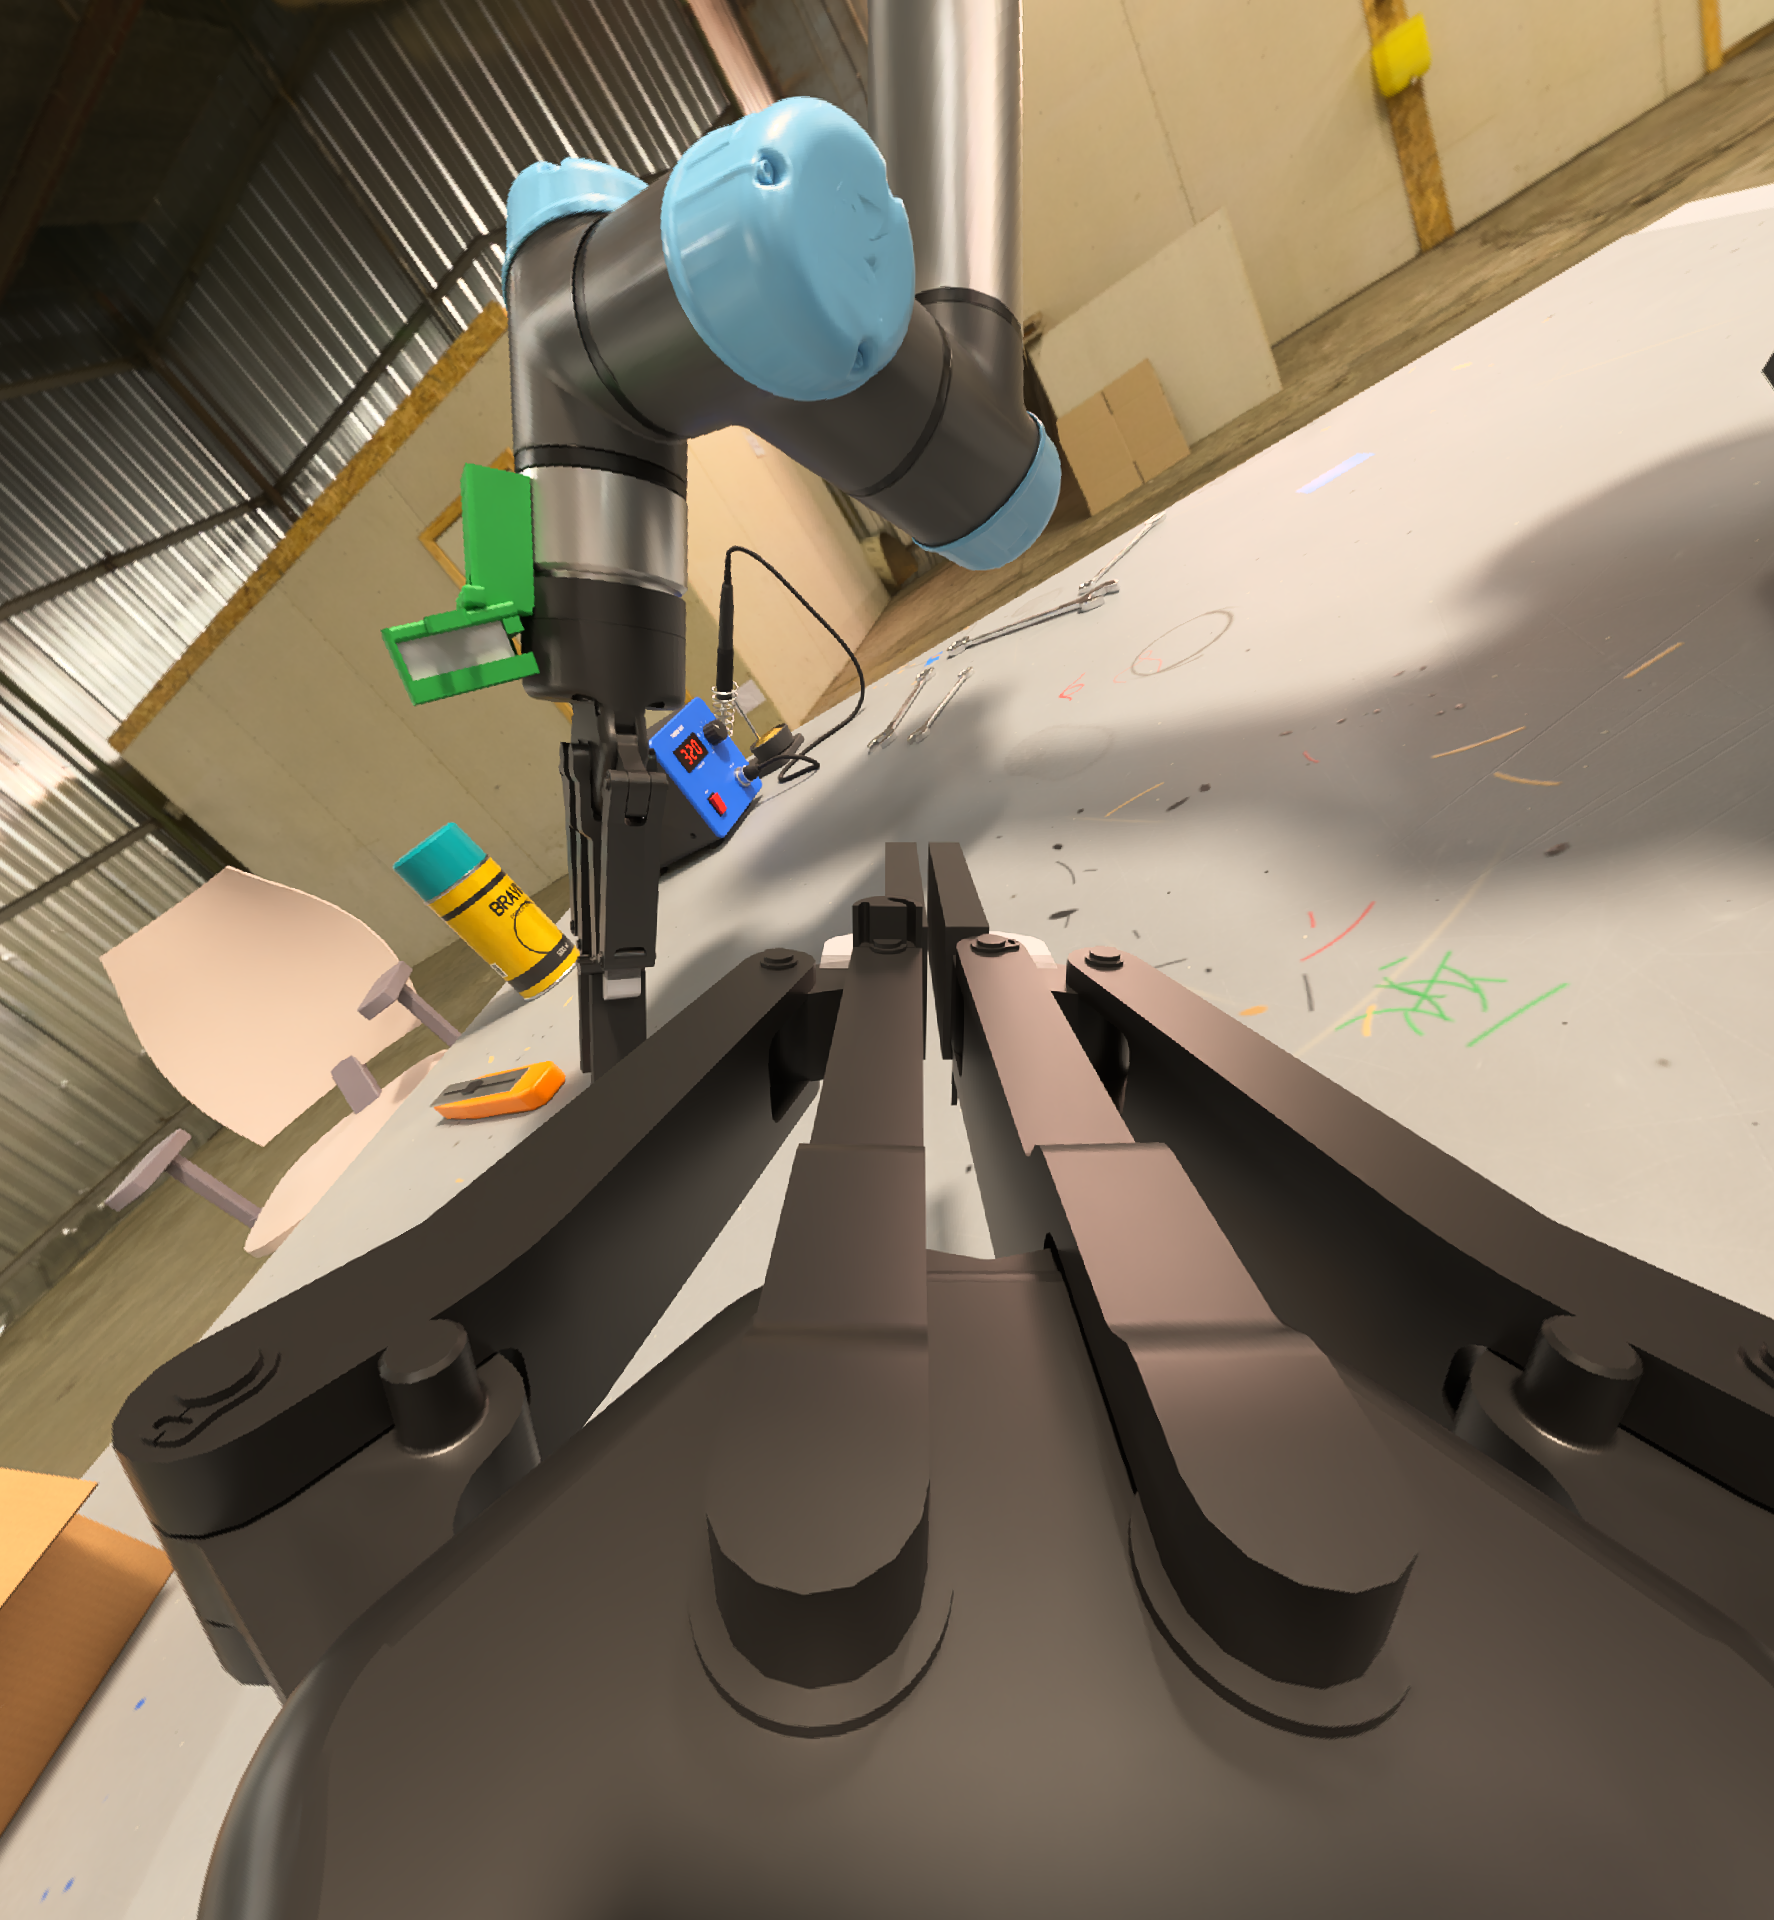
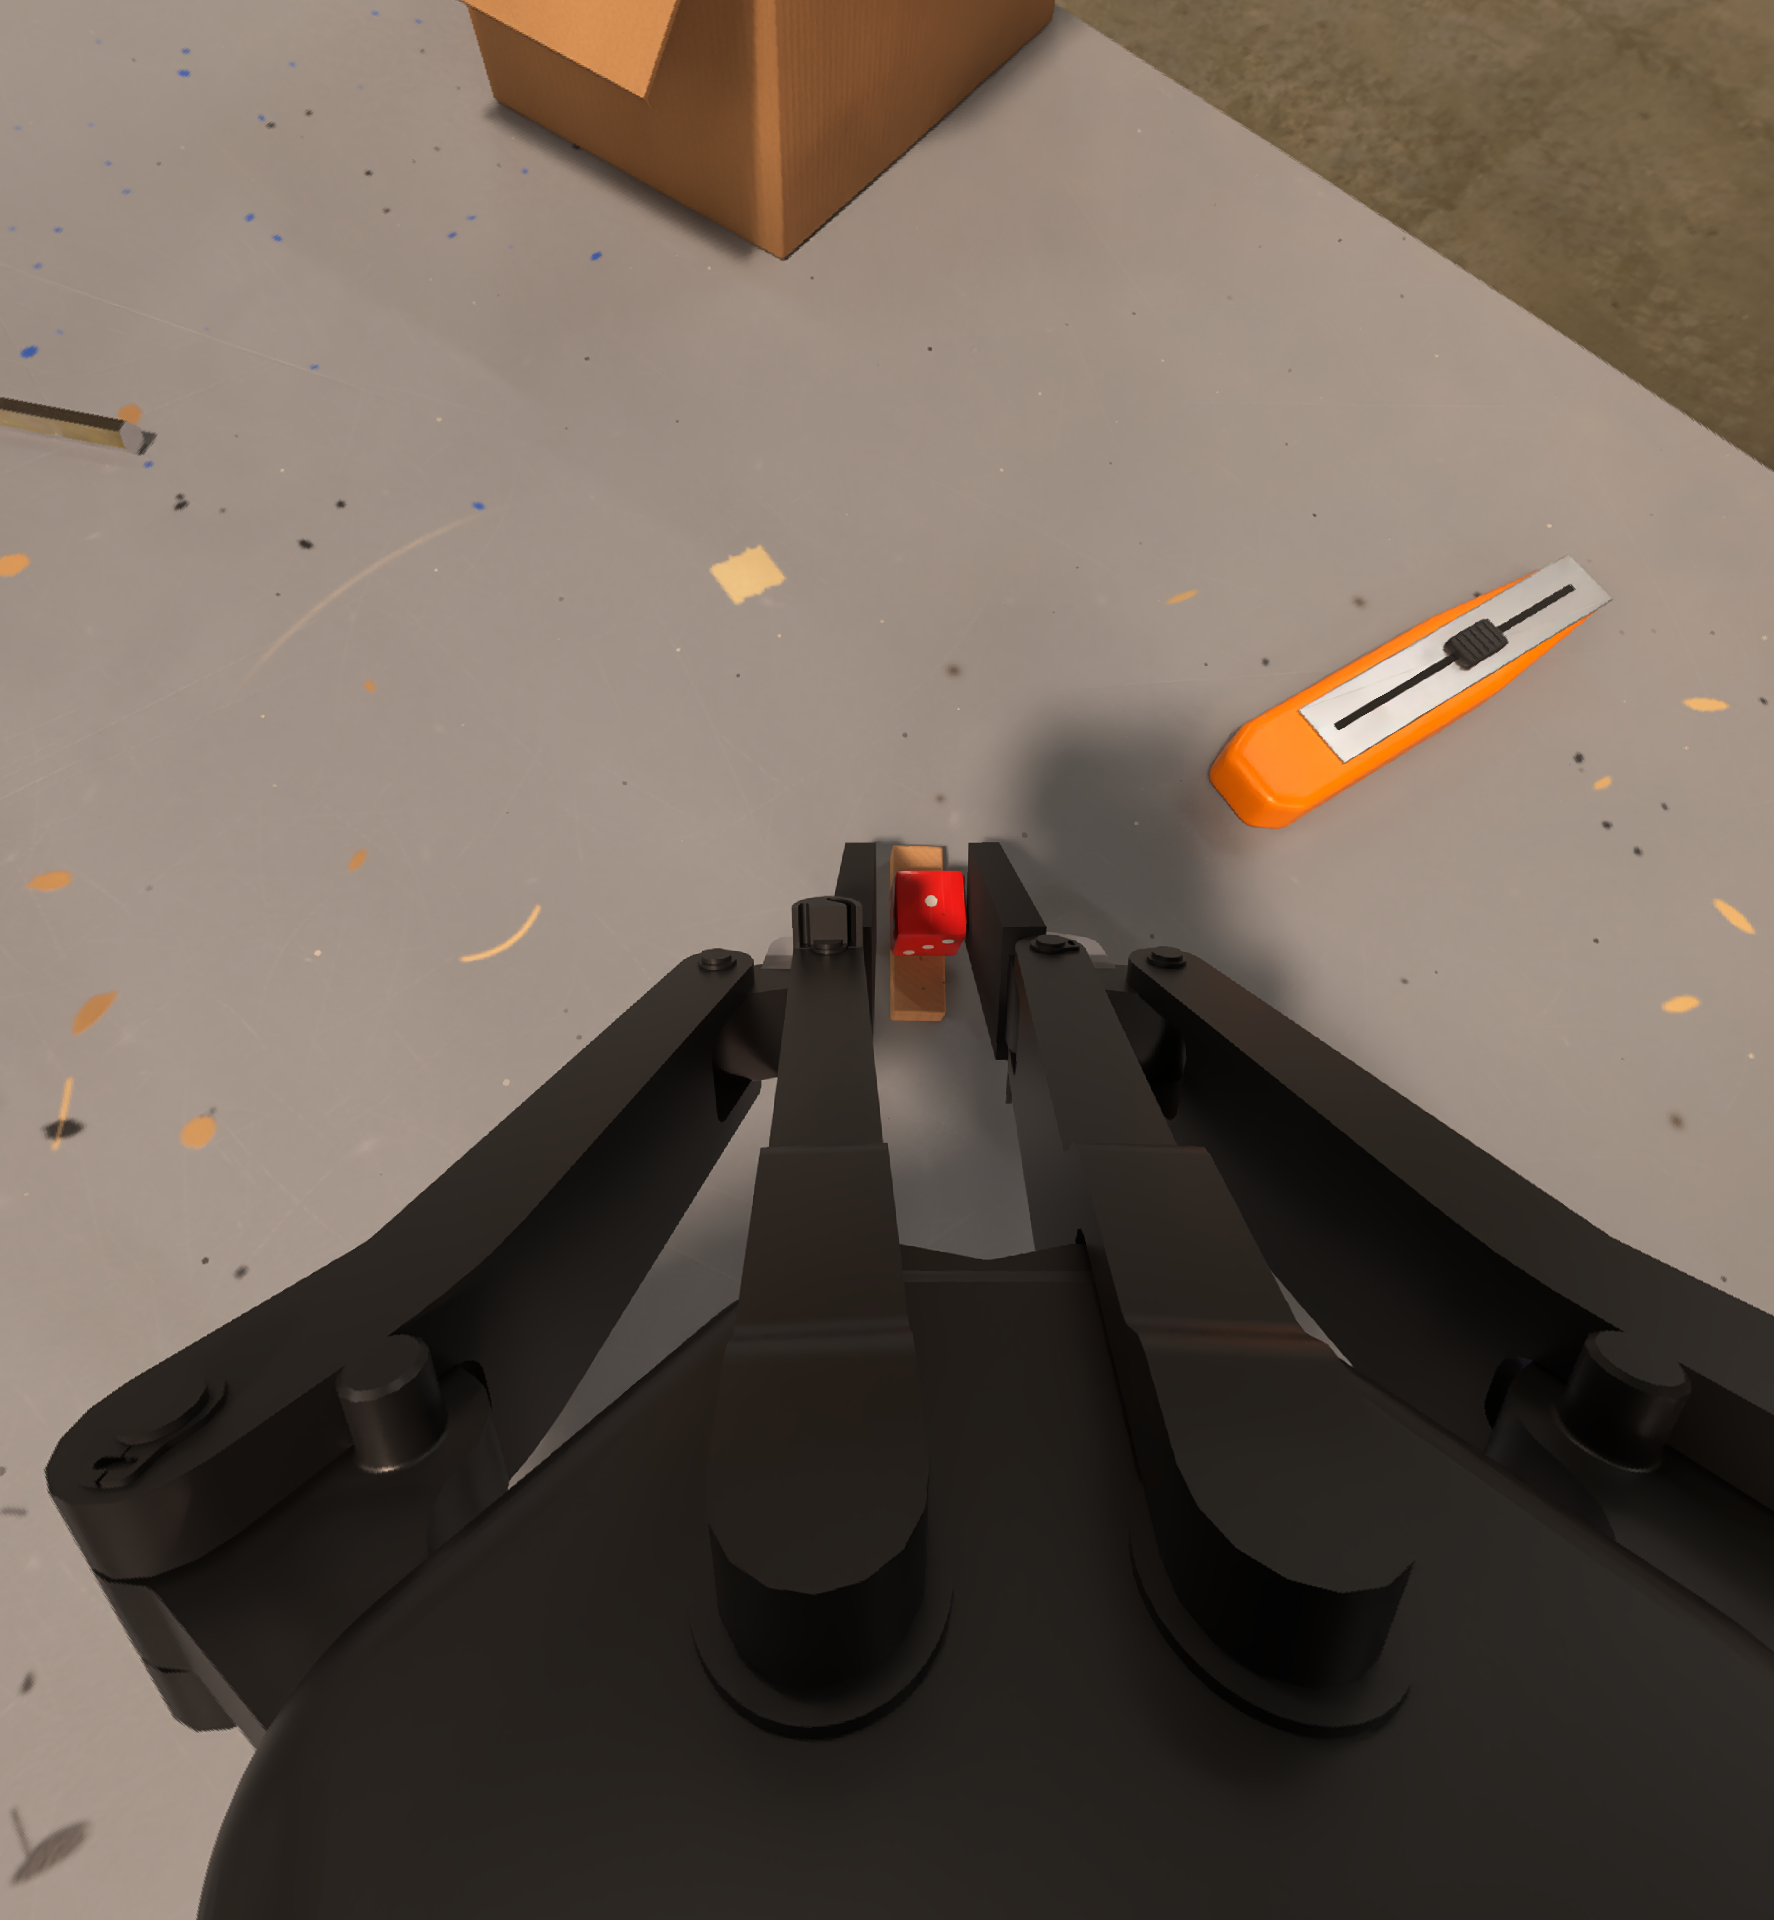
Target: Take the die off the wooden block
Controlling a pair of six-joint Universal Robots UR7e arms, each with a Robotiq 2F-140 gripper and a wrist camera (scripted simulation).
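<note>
My right gripper [image 2: 922, 894], jaws apart, straddles the small red cube die [image 2: 928, 911] resting on the narrow wooden block [image 2: 915, 995]. Best practice: centre, close gently, lift straight. My left gripper [image 1: 927, 883] sits closed, empty.
</note>
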